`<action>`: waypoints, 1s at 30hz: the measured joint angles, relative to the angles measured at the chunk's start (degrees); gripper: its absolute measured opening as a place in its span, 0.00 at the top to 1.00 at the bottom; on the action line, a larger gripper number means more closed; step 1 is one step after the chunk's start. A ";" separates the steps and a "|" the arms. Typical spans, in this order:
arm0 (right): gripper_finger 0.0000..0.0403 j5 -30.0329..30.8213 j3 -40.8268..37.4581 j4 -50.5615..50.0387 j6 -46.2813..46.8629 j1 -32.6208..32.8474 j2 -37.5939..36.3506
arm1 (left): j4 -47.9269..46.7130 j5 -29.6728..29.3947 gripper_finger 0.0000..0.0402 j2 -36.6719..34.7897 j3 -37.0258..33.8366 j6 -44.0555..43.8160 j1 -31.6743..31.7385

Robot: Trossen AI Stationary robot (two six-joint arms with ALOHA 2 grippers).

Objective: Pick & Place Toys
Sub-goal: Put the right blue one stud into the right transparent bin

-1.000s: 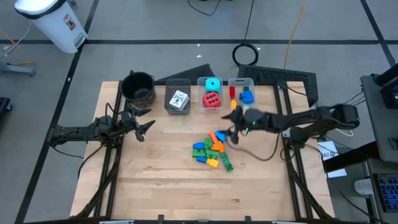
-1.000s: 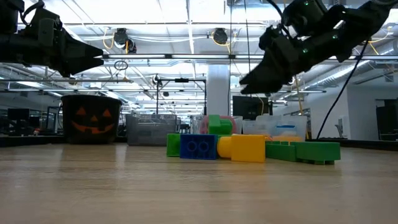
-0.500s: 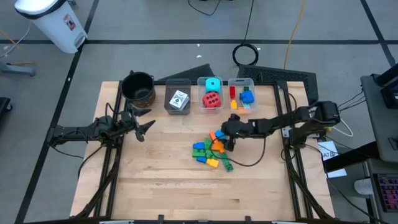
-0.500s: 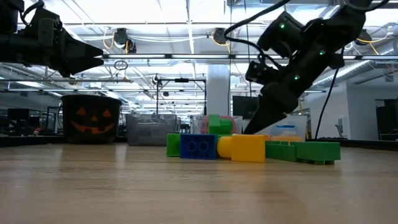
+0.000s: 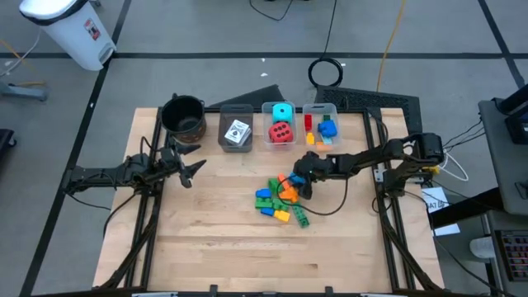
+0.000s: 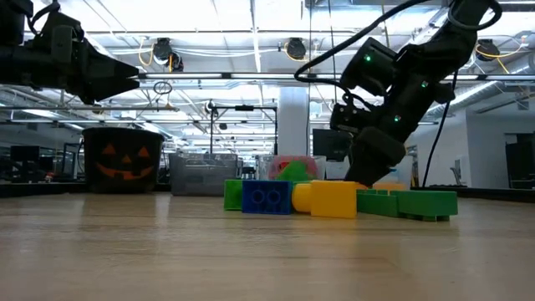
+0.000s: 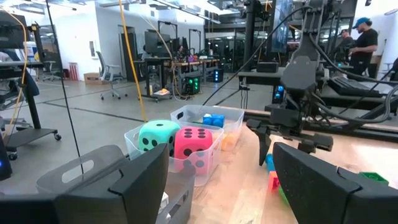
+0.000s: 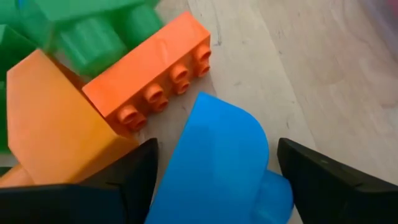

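Orange brick (image 8: pixel 146 78): its long axis lay diagonal on the tabletop, studs facing your right gripper (image 8: pixel 211 171).
Right gripper: open, astride a blue brick (image 8: pixel 217 165).
Change: you had lowered it onto the pile.
Left gripper (image 5: pixel 188 169): open, near the left edge.

no legible text — no labels, no numbers

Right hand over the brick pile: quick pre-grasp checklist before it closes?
1. Right hand down at the brick pile: ok.
2. Blue brick sits between its fingers: ok.
3. Fingers open, not yet gripping: ok.
4. Orange brick close beside the blue one, could get caught in the grip: not ok.
5. Bin with blue bricks has room: cannot tell.
6. Left hand waits clear near the black pot: ok.
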 joint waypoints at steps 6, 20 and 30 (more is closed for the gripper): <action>0.38 0.04 0.09 -1.24 -1.72 -0.01 -0.14 | 0.34 0.02 0.27 -0.01 0.00 0.00 -0.01; 0.53 -0.07 -0.13 -6.18 -1.48 0.05 -9.95 | 0.29 -0.05 0.27 0.01 0.00 0.00 -0.01; 0.69 0.00 -0.08 -13.13 0.53 1.04 -17.05 | 0.30 -0.05 0.27 0.00 0.00 0.00 0.01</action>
